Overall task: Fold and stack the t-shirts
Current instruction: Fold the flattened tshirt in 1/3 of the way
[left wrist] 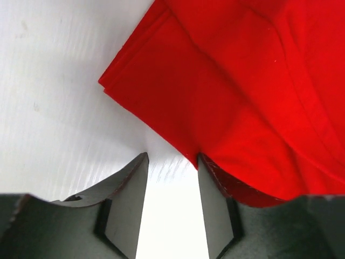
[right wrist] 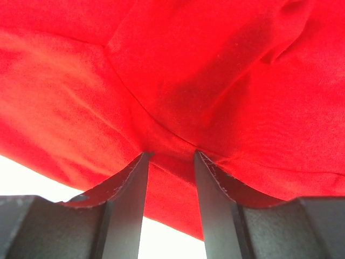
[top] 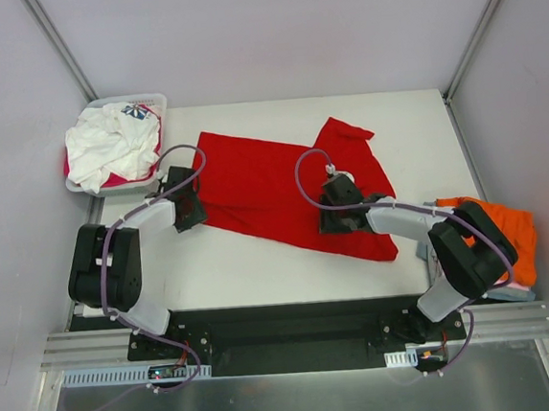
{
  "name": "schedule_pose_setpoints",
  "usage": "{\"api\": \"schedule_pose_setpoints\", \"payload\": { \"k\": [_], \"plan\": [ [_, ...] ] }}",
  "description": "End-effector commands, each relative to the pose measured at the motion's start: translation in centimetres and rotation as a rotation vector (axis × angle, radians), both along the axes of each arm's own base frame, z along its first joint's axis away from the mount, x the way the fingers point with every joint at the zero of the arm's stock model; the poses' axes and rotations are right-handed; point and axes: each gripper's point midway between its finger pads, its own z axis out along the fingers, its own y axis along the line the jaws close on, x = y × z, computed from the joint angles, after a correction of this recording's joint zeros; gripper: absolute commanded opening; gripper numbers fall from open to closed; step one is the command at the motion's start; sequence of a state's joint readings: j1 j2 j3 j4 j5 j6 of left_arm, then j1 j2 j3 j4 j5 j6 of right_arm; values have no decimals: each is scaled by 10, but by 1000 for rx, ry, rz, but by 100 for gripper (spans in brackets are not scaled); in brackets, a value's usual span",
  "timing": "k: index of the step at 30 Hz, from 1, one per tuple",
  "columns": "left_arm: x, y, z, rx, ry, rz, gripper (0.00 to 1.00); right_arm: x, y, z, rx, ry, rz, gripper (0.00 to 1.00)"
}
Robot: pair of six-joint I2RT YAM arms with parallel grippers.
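Observation:
A plain red t-shirt lies partly folded across the middle of the table. My left gripper is open at the shirt's left near edge. In the left wrist view, bare table shows between the left gripper's jaws and the red shirt's folded edge touches the right fingertip. My right gripper is low over the shirt's right part. In the right wrist view the right gripper is open, with red cloth under and between its jaws.
A white slotted basket at the back left holds a white printed shirt over magenta cloth. An orange shirt lies on light blue-grey cloth at the table's right edge. White table shows in front.

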State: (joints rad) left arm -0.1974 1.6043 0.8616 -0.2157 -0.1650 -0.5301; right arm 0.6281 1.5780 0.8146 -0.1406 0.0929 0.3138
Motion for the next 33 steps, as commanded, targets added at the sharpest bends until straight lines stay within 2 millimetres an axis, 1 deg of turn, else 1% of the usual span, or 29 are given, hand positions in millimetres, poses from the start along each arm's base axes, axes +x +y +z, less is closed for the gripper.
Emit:
{"api": "schedule_pose_setpoints", "payload": {
  "k": [1,3,6,7,9,10,11,12,13,14,15,16,17,18,19,20,21,22,23,27,30,32,33],
  "plan": [
    [-64,1,-23,-15,174,20,39,-67,-34,-31,-85,224,-15,45],
    [-73,3,-25,-11,189,21,37,-73,-38,-32,-89,234,-21,45],
    [-82,0,-28,-25,206,14,36,-82,-48,-36,-111,249,-35,45],
    [-82,-2,-26,-34,202,7,35,-89,-54,-39,-122,267,-40,45],
    [-79,-5,-16,-40,169,-1,35,-92,-62,-40,-127,272,-67,45],
    [-76,-6,-5,-46,136,-5,36,-93,-66,-40,-133,268,-78,46],
    [-73,-5,1,-44,115,-15,37,-89,-67,-33,-123,244,-85,46],
    [-69,-5,10,-43,87,-16,40,-87,-72,-29,-148,229,-89,47],
    [-63,-6,23,-46,41,-22,41,-83,-73,-24,-155,213,-89,47],
    [-58,-5,30,-41,16,-32,43,-72,-67,-11,-140,175,-88,48],
    [-47,-5,42,-36,-27,-30,47,-69,-68,-5,-149,160,-82,48],
    [-40,-6,47,-30,-39,-41,48,-65,-66,1,-140,144,-80,48],
    [-27,-8,59,-32,-72,-44,49,-56,-60,13,-117,109,-75,49],
    [-21,-9,61,-32,-75,-46,51,-55,-60,17,-121,103,-75,49],
    [-17,-13,55,-36,-49,-54,51,-53,-60,21,-123,93,-73,50],
    [-9,-15,57,-42,-54,-53,51,-52,-58,25,-121,85,-70,50],
    [-6,-17,54,-41,-43,-57,50,-49,-58,31,-116,69,-71,50],
    [-5,-17,46,-39,-16,-55,49,-49,-58,32,-116,65,-69,50],
    [-2,-19,45,-44,-15,-58,48,-49,-58,34,-115,60,-71,51],
    [-3,-23,41,-53,-10,-67,47,-47,-60,40,-121,46,-69,51],
    [-6,-24,39,-55,-5,-70,47,-47,-59,41,-118,46,-70,51],
    [-7,-23,35,-48,6,-65,47,-47,-59,40,-117,47,-67,51],
    [-8,-22,30,-41,22,-65,47,-47,-58,40,-115,44,-67,51]
  ]
}}
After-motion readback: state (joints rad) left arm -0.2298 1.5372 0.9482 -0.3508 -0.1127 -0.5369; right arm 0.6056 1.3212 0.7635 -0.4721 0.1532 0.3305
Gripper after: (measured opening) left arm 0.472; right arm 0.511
